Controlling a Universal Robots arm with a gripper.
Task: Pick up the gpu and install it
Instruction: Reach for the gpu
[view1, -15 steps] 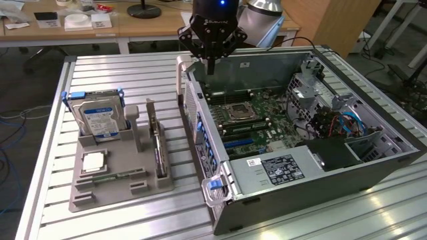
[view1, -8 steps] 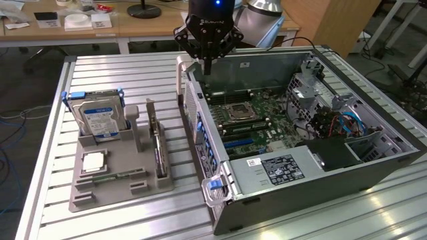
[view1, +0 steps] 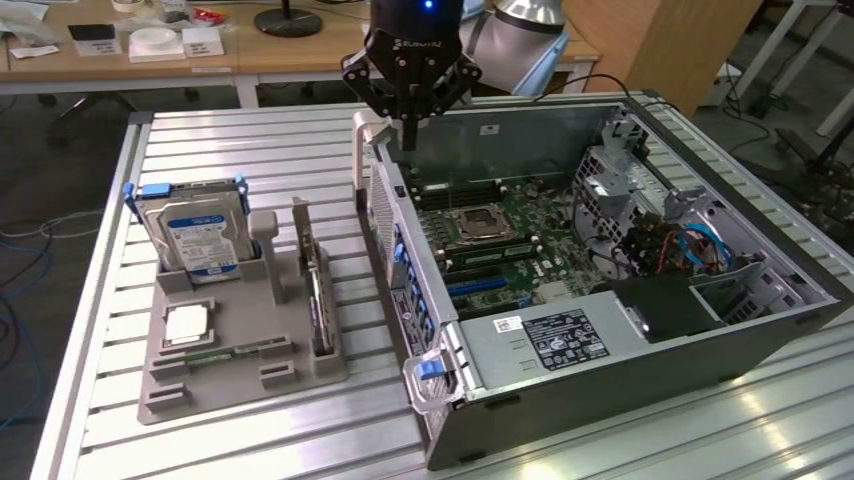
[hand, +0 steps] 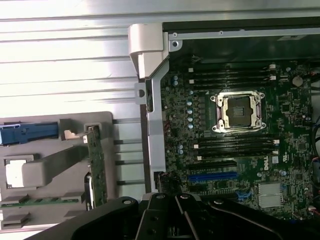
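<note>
On the table (view1: 214, 140), a holder tray (view1: 234, 390) sits at the exterior view's left, the hard drive (view1: 200, 235) and the gpu (view1: 310, 290) standing in it. The open case (view1: 601, 385) lies just beside it, with the end effector (view1: 408, 125) above its tray-side wall.

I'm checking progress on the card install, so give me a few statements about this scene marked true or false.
1. The gpu stands on edge in the grey holder. True.
2. The gripper grips the gpu. False: it is shut on nothing, above the edge of the computer case.
3. The hard drive sits inside the case. False: it stands in the holder.
4. The case is open, with its motherboard showing. True.
</note>
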